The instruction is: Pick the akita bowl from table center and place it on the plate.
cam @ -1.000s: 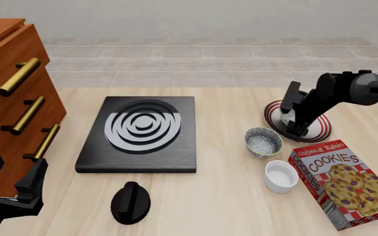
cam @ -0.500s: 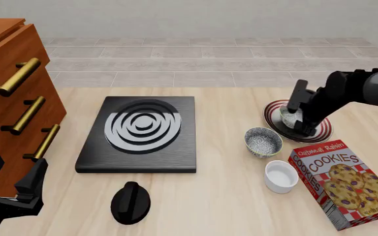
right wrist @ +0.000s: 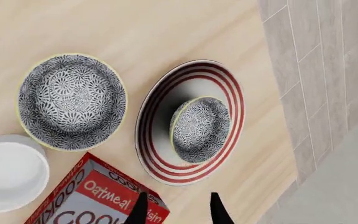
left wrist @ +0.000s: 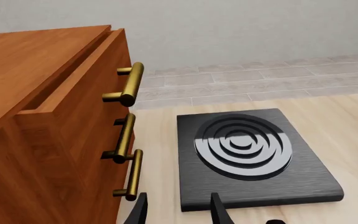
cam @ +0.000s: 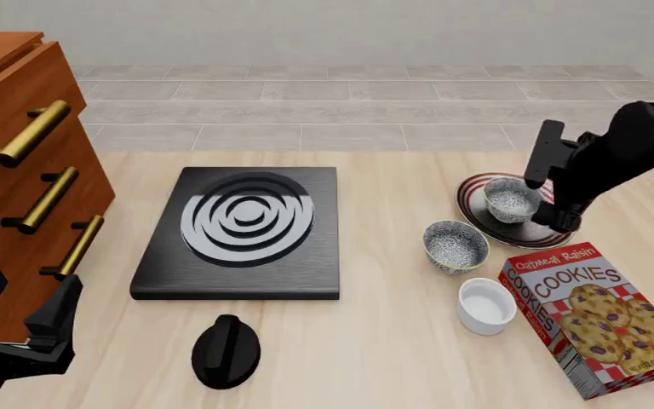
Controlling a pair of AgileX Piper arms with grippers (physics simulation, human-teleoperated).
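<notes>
Nearby, "Oatmeal Raisin COOKIES" box (cam: 598, 317).

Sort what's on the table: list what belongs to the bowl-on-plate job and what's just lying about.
Job: bowl sitting on the striped plate; right tool, open above them.

Lying about: twin bowl, white ramekin, cookie box, hotplate, knob, drawers.

Count on table: 2 akita bowls, one (cam: 511, 200) below the right gripper (cam: 551, 177), twin (cam: 456, 245) nearer; 1 striped plate (cam: 473, 209); 1 white ramekin (cam: 487, 306); 1 cookie box (cam: 596, 315); 1 black burner plate (cam: 243, 231); 1 black knob (cam: 226, 350); 1 wooden cabinet (cam: 9, 170), 3 brass handles.
</notes>
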